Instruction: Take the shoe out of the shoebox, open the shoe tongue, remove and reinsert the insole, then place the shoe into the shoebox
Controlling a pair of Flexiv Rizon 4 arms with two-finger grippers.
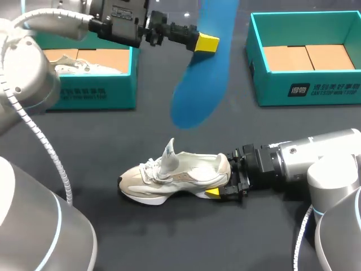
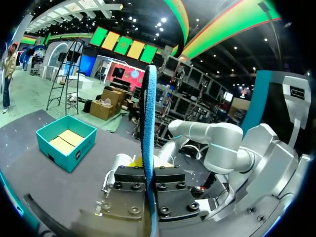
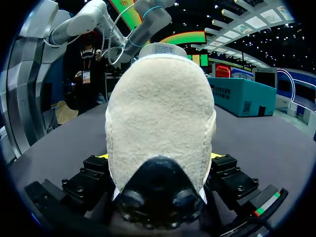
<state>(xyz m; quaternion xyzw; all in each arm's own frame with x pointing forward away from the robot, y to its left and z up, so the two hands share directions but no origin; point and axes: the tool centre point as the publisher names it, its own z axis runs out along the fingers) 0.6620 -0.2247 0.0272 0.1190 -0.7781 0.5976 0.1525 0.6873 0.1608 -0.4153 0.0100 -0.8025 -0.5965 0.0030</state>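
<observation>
A white and beige shoe lies on the dark table with its tongue raised. My right gripper comes in from the right and is shut on its heel, one finger on each side. My left gripper is held high over the middle of the table, shut on a blue insole that hangs from it above the shoe. In the left wrist view the insole stands edge-on between the closed fingers of that gripper.
A teal shoebox at the back left holds another pale shoe. A second teal shoebox at the back right shows only its cardboard bottom; it also appears in the left wrist view.
</observation>
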